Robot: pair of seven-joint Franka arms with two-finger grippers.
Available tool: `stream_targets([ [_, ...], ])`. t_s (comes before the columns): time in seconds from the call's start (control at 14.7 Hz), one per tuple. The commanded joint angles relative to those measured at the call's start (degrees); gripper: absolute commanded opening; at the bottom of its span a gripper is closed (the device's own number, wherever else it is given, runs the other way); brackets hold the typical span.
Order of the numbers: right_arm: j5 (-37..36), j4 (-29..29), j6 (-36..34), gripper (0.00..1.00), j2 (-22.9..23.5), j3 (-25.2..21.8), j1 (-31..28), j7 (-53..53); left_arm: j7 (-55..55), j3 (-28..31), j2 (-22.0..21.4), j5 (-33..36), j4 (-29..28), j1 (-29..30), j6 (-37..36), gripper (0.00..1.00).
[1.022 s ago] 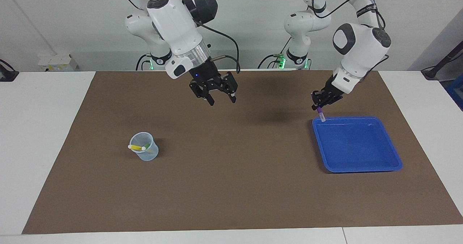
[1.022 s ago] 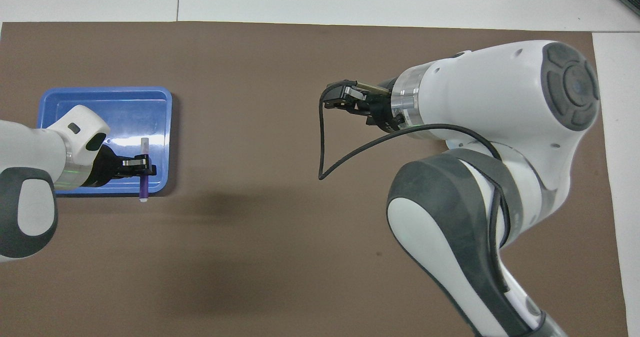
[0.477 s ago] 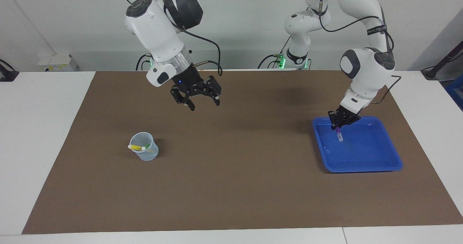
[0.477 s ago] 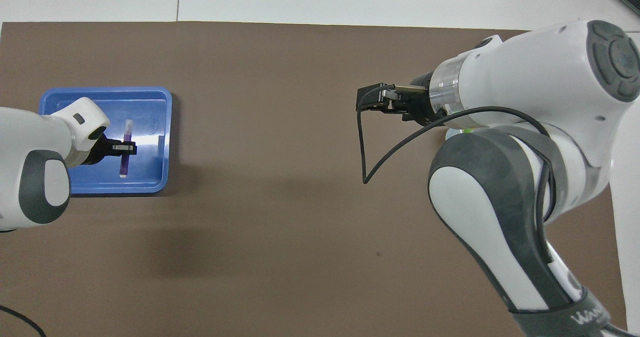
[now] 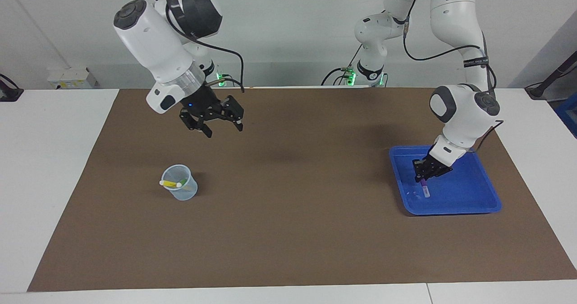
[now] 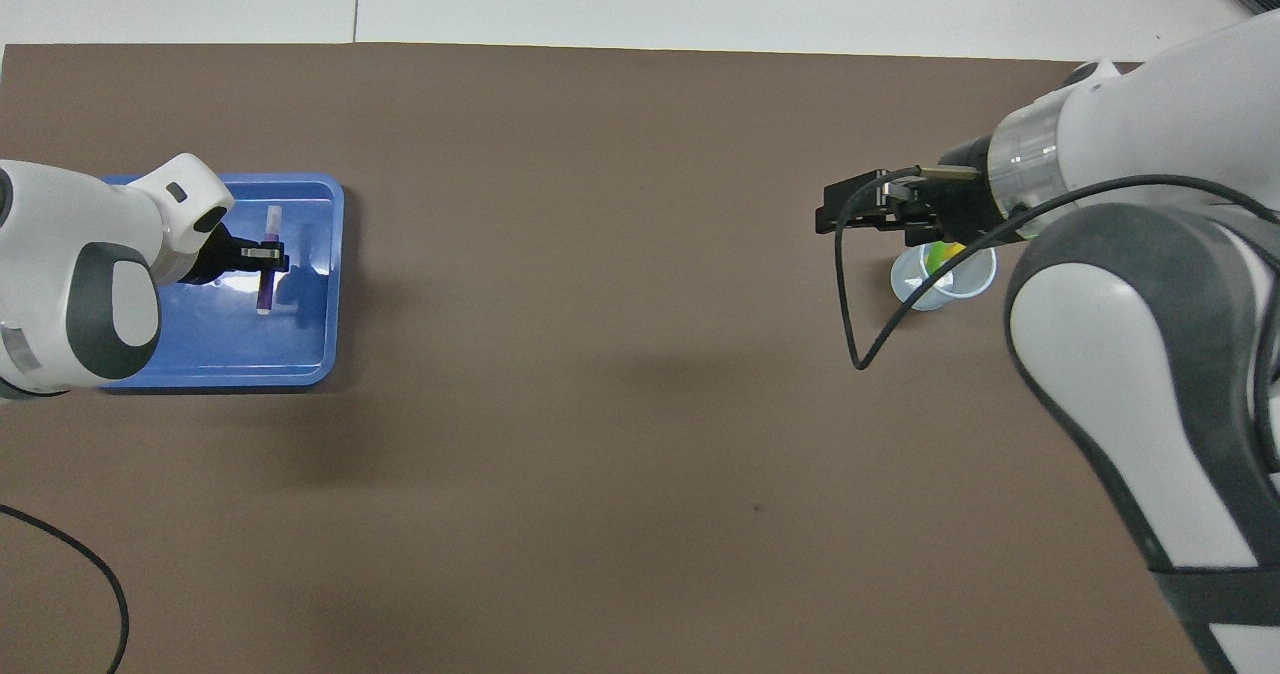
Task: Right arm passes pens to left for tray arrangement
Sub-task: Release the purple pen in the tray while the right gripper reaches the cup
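Observation:
My left gripper [image 5: 426, 176] [image 6: 268, 256] is shut on the purple pen [image 5: 424, 188] [image 6: 266, 276] and holds it low inside the blue tray [image 5: 469, 200] [image 6: 200, 354], its pale cap end tilted down close to the tray floor. My right gripper [image 5: 222, 128] [image 6: 835, 220] is open and empty in the air, over the mat beside the small translucent cup [image 5: 180, 183] [image 6: 935, 279]. The yellow pen [image 5: 170, 184] leans in the cup, and the green pen [image 5: 183, 180] [image 6: 940, 254] stands inside it.
A brown mat [image 5: 288, 232] covers the table's middle, with white table [image 5: 49, 159] around it. A black cable [image 6: 850, 304] hangs from the right wrist. The cup stands toward the right arm's end, the tray toward the left arm's end.
The left gripper has carried the purple pen from the tray's rim down into the tray. The right gripper has swung from mid-table toward the cup, staying open.

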Motion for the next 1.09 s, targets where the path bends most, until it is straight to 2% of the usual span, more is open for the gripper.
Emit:
stream_targets([
  [0.0,-0.16,-1.61,-2.78,1.00,-1.61,0.48,-4.39,-9.34,-0.01,-0.38,1.07,1.30,1.32,0.34,0.45,0.00],
  [0.27,-7.18,-3.71,-6.38,1.00,-2.92,0.48,-4.92,-10.51,-0.89,-0.38,1.77,1.30,0.80,0.25,2.20,0.00],
  [0.48,-12.45,-7.75,-5.96,1.00,-5.03,0.56,-5.54,-11.64,-1.07,-0.38,1.77,1.30,0.53,0.16,2.21,0.00],
  [0.82,-18.26,-8.20,0.27,1.00,-3.99,0.56,-7.03,-33.33,-2.73,-0.38,1.86,1.30,0.00,-0.19,2.30,0.00],
  [0.89,-18.35,-8.28,1.59,1.00,-3.37,0.56,-7.82,-35.88,-3.00,-0.38,1.77,1.30,-0.26,-0.01,2.47,0.03],
  [1.02,-18.35,-8.29,5.27,0.99,-1.88,0.65,-8.70,-41.51,-4.31,-0.38,1.77,1.30,-0.44,-0.10,2.82,0.21],
])
